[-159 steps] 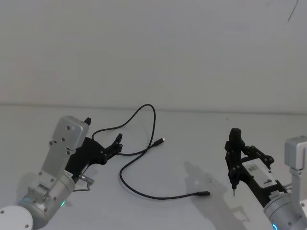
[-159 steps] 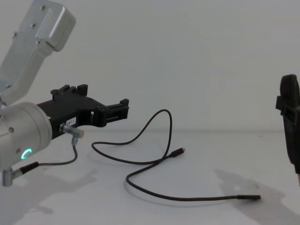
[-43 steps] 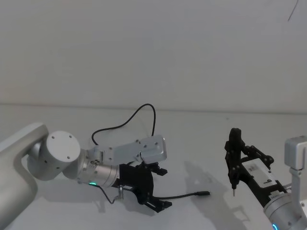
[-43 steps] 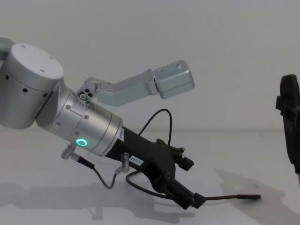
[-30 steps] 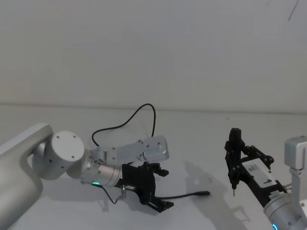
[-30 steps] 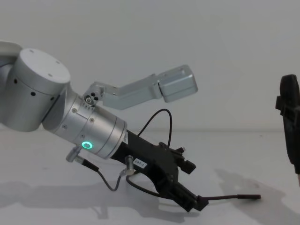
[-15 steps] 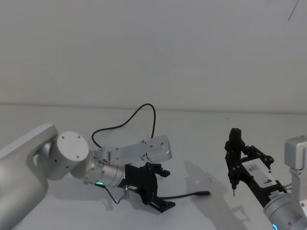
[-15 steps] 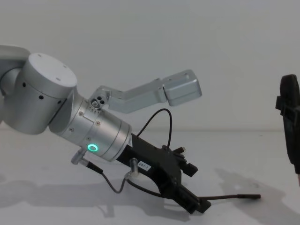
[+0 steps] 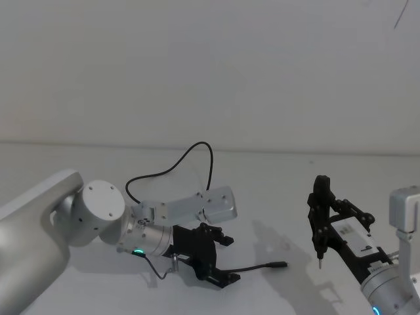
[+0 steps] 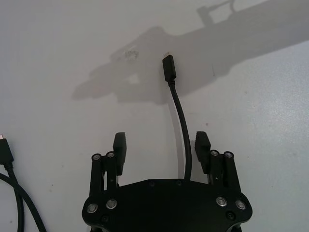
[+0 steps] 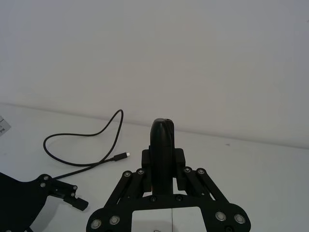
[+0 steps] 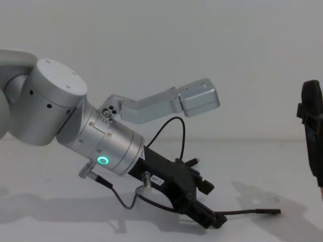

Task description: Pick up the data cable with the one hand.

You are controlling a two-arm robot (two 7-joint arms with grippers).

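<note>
— Head view first: where is the left claw?
— The left claw (image 9: 226, 259) is low over the white desk (image 9: 275, 184), released, with one finger on each side of the data cable (image 9: 211, 164). The cable lies on the desk in loose curves, and one plug (image 9: 279, 265) sits just beyond the claw. A green ring light (image 9: 138, 252) glows on the silver wrist.
— And the right claw?
— The right claw (image 9: 319, 216) stands upright on the right, well apart from the cable. It carries a white label (image 9: 354, 236), and the print is too small to read.
— Left wrist view?
— The left claw (image 10: 161, 147) is spread wide. The data cable (image 10: 181, 116) runs between the fingers (image 10: 119, 145), nearer one than the other and touching neither. Its plug lies flat ahead, in the arm's shadow.
— Right wrist view?
— The right claw (image 11: 163, 140) is clenched on an upright black object, its fingers held apart by it. The cable's loops (image 11: 104, 128) lie far off on the desk.
— Chest view?
— The left claw (image 12: 211, 204) tilts down to the desk, with its lower finger at the surface where the cable (image 12: 247, 213) passes. A small white tag (image 12: 157, 180) on its body has dark characters I cannot make out. A short wire with silver plugs (image 12: 123, 199) hangs under the wrist. The right claw (image 12: 312, 126) is upright at the right edge.
</note>
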